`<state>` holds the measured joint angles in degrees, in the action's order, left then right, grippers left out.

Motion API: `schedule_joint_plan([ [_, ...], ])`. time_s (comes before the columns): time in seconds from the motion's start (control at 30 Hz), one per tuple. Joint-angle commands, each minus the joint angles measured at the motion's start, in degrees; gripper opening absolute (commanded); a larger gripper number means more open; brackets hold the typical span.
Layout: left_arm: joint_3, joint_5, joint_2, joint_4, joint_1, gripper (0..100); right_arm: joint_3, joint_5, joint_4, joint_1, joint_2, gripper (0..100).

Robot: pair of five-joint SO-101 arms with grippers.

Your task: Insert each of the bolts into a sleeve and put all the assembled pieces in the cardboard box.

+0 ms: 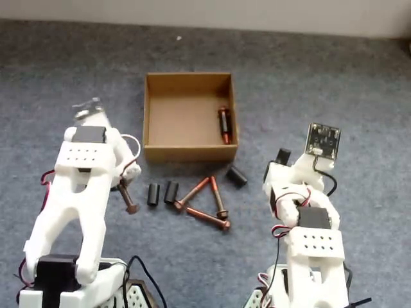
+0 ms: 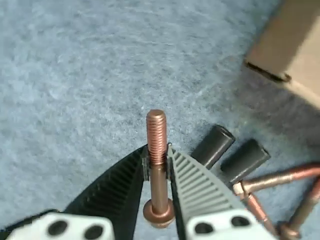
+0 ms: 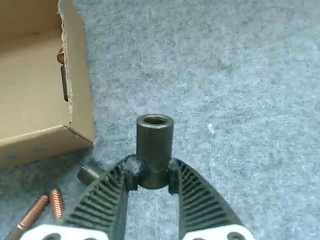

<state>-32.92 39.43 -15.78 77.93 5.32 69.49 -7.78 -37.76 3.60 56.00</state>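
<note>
The left hand (image 2: pixel 157 150) holds a bolt (image 2: pixel 156 129), tip out; the right hand (image 3: pixel 151 167), well apart, holds a sleeve (image 3: pixel 155 137), hole out.

Grey carpet (image 1: pixel 321 77) — cardboard box (image 1: pixel 188 153) on it; nearby three loose bolts (image 1: pixel 207 217), three black sleeves (image 1: pixel 153 194).

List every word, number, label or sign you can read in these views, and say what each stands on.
None can be read.
Box: faint bluish marks on its outer wall, too blurred to read.
Circuit board on the right arm: any print is too small to read.
Bolts and sleeves: no marks seen.
</note>
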Motion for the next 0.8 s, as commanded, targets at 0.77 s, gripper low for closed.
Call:
schedule_joint_plan([
  [0.77, 1.01, 55.38, -2.15, 0.00, 6.73, 22, -0.57, -0.18, 1.45, -0.40, 1.80, 0.5],
])
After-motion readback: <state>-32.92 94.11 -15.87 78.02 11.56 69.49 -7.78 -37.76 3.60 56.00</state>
